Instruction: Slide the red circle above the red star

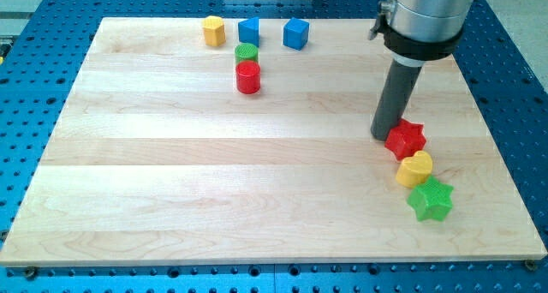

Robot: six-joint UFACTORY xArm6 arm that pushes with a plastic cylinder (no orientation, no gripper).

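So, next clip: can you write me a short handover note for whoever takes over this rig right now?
My tip sits against the view's left side of the red star, at the view's right.
The red circle stands far off at the view's upper left, just below the green circle.
Done: nothing visible; the red circle is not near the star.
Left: bring my tip round to the red circle and slide it across to just above the red star, steering clear of the yellow block and green star below it.
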